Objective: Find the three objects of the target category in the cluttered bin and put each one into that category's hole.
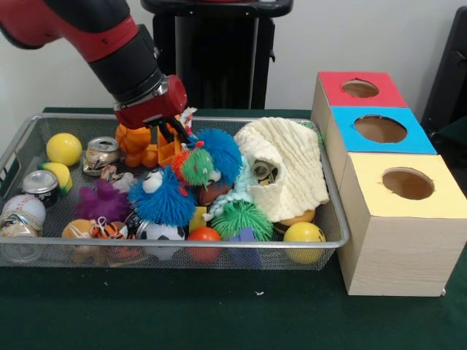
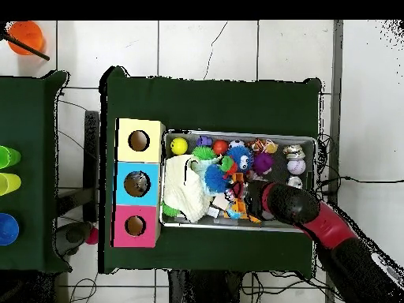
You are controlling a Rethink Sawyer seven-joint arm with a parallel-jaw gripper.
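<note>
Your Sawyer arm reaches down into the wire-mesh bin (image 1: 332,211) on the green surface (image 1: 219,313), its pincer (image 1: 169,130) lowered among orange toys (image 1: 137,146) at the far side, beside a blue-and-green spiky ball (image 1: 208,162). You cannot tell from either view how wide the pincer stands or whether it has hold of anything; the toys and the arm's own wrist hide its tips.

The shiny metal pieces lie well apart from it, at the bin's opposite end from the boxes: one small tin can (image 1: 101,154) near a yellow ball (image 1: 64,148), another tin can (image 1: 41,184) closer to the corner.

The hole (image 1: 380,129) in the blue-topped box (image 1: 350,135), between the red and yellow ones, looks dark, its contents indistinct. By these pictures, the sorting seems barely begun.
</note>
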